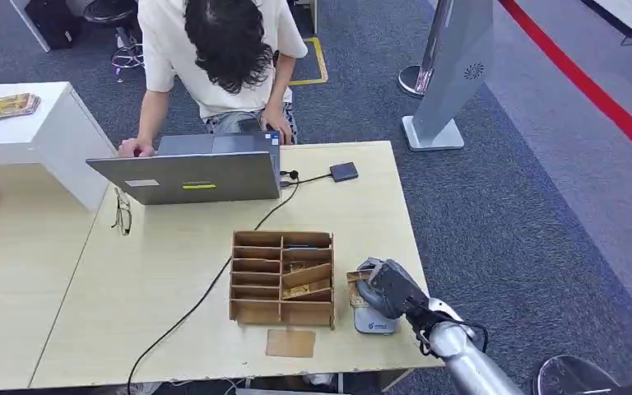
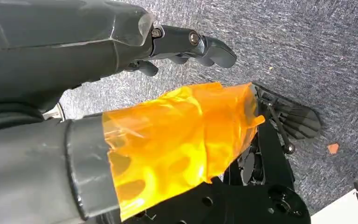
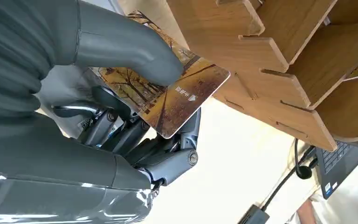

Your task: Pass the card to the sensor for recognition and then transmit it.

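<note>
Head view, right hand: right hand (image 1: 384, 288) sits at the right side of the surface (image 1: 173, 271), directly over the sensor (image 1: 374, 319), a small white-and-blue unit near the front edge.
Head view, card: card (image 1: 356, 284) shows as a brown edge at the hand, between the hand and the rack (image 1: 282, 277).
Head view, rack: wooden, slotted, with cards standing in some of its right-hand slots; a flat brown sheet (image 1: 290, 342) lies just in front of it.
Head view, far side: a person (image 1: 218, 58) sits behind a laptop (image 1: 189, 174); a black cable (image 1: 206, 292) runs from it across the surface; glasses (image 1: 122, 212) lie near the laptop's left corner.
Left wrist view, left hand: left hand (image 2: 135, 93) hangs over grey carpet (image 2: 317, 51), thumb wrapped in orange tape, dark fingers (image 2: 200, 46) curled loosely, nothing held.
Right wrist view, grip: thumb (image 3: 130, 49) presses on the card's printed face (image 3: 177, 95) and the dark fingers (image 3: 168, 149) support it from beneath, so the card is pinched.
Right wrist view, position: card's free corner lies just beside the rack's wooden wall (image 3: 279, 70); contact cannot be determined.
</note>
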`<state>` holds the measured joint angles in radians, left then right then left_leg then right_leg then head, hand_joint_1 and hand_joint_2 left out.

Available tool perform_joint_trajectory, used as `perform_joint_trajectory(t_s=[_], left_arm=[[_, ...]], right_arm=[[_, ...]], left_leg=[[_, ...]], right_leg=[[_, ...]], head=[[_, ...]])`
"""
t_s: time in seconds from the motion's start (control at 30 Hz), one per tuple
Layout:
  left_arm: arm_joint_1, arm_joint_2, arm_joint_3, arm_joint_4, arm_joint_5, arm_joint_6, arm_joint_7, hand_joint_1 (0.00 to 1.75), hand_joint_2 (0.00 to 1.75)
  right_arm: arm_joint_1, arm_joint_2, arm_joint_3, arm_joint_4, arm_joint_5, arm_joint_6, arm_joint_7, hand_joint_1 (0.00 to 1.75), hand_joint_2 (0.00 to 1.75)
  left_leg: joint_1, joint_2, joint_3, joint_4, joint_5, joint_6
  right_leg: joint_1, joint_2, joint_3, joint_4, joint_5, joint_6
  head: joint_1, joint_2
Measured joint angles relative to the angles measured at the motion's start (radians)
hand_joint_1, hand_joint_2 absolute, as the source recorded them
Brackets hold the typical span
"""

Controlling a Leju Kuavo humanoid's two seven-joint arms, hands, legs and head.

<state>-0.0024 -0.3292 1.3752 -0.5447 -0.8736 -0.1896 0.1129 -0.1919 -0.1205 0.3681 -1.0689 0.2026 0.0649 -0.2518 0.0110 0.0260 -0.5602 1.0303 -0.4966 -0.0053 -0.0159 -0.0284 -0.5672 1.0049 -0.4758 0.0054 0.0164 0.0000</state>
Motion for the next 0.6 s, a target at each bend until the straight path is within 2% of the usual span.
perform_joint_trajectory(t_s=[0.6], left_arm=[[0.000,-0.009,0.002,-0.016,-0.002,-0.010,0.005,0.00,0.00]], right_arm=[[-0.010,0.006,-0.002,0.011,0.002,0.000,0.000,1.75,1.75]], left_leg=[[0.000,0.000,0.000,0.000,0.000,0.000]], right_leg=[[0.000,0.000,0.000,0.000,0.000,0.000]], head=[[0.000,0.000]])
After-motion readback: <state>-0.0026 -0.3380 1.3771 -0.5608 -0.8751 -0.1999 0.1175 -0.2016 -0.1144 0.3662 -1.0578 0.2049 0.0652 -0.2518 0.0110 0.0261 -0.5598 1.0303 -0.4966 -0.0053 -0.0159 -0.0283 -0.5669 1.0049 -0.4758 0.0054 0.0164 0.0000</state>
